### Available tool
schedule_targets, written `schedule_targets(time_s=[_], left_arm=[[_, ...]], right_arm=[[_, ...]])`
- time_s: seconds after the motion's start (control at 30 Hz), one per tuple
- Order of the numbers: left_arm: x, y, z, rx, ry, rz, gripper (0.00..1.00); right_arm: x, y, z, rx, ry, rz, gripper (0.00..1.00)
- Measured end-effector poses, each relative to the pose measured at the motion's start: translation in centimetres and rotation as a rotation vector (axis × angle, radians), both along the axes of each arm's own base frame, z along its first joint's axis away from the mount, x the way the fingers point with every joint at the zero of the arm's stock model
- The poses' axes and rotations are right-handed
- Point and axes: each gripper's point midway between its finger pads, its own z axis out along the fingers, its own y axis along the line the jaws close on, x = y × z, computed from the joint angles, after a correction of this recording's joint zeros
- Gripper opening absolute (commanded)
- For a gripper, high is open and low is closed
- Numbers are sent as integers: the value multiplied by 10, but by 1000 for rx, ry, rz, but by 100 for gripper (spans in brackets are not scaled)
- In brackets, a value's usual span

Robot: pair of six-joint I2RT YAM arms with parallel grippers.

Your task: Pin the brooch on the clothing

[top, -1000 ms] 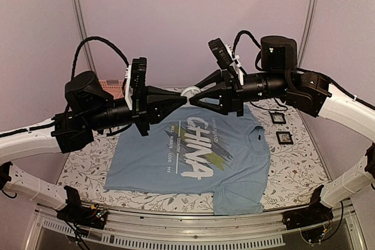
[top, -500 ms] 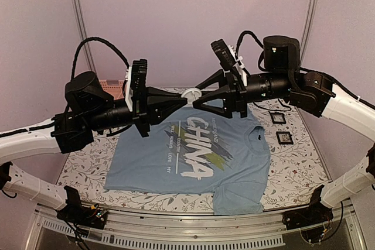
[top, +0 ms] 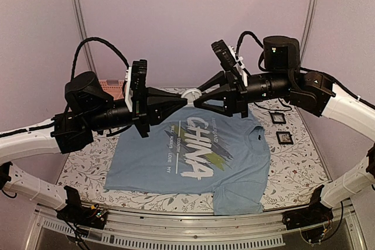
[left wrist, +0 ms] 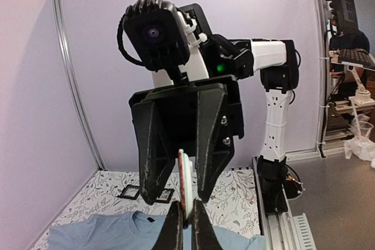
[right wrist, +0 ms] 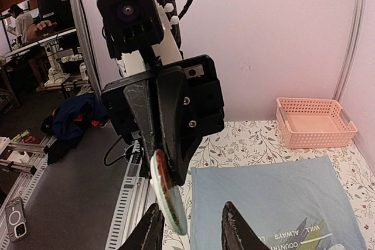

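The brooch (top: 190, 93), a small round disc seen edge-on, is held in mid-air above the light blue "CHINA" T-shirt (top: 193, 156). My left gripper (top: 184, 99) is shut on its lower edge, as the left wrist view shows (left wrist: 187, 206), with the brooch (left wrist: 185, 182) upright between the fingers. My right gripper (top: 197, 98) faces it tip to tip and is open. In the right wrist view (right wrist: 191, 208) the brooch (right wrist: 169, 194) sits beside its left finger, and I cannot tell whether they touch. The shirt lies flat on the table (right wrist: 275, 197).
A pink basket (top: 111, 86) stands at the back left, also in the right wrist view (right wrist: 313, 122). Two small black square frames (top: 278, 117) (top: 285, 138) lie right of the shirt on the floral tablecloth (top: 299, 168).
My right gripper has shifted slightly to the right at the brooch. The left arm and the brooch have stayed where they were.
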Motion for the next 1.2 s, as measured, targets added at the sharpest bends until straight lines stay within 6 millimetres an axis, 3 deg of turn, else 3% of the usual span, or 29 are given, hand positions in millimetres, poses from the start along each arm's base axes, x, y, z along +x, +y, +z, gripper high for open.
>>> schedule_targets(time_s=[0.37,0.73,1.2], left_arm=[[-2,-1,0,1,-3,-8,0],[-6,-2,-1,5,-3,-24,0],[-7,-2,-1,6,-7,-30,0]], right_arm=[[-3,-5,5,8,-2,7,40],[-7,-5,9,17,6,30,26],[-7,-5,10,19,7,32,29]])
